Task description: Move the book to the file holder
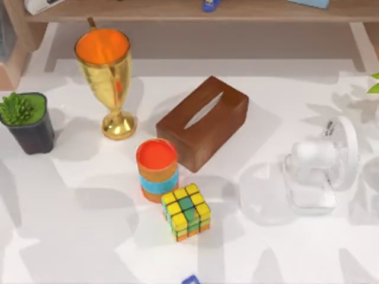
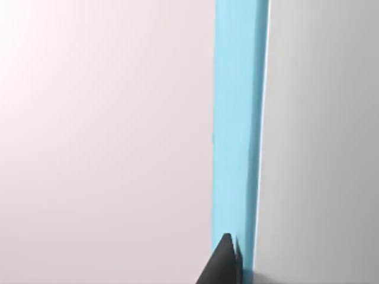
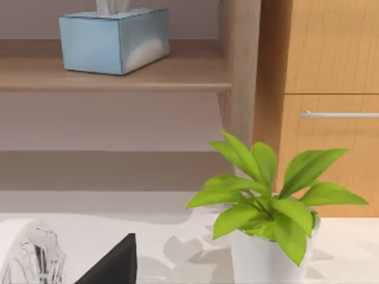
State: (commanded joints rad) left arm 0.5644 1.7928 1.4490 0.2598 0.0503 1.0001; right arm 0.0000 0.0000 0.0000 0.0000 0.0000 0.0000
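Top view gives you a white worktop (image 1: 71,236) with a Rubik's cube (image 1: 186,211) just at 6 o'clock of centre. An orange-and-blue banded cup (image 1: 157,170) touches the cube on its 11 o'clock side. A brown wooden tissue box (image 1: 203,122) lies at 1 o'clock of that cup. Out at 10 o'clock stands a gold trophy cup (image 1: 109,80), and at 9 o'clock a small succulent in a dark pot (image 1: 26,121). At 3 o'clock sits a pale see-through object (image 1: 317,168) that you cannot identify. A small blue corner (image 1: 190,279) pokes in at the 6 o'clock edge.

In the left wrist view, the left gripper (image 2: 224,263) shows as one dark tip, hard against a light-blue slab (image 2: 237,130) that may be the book; you cannot confirm it. You cannot tell the state of its jaws.

In the right wrist view, the right gripper (image 3: 112,263) sits near a leafy plant in a white pot (image 3: 266,207), facing a shelf (image 3: 118,77) that carries a blue tissue box (image 3: 112,38). Its jaws cannot be judged either.
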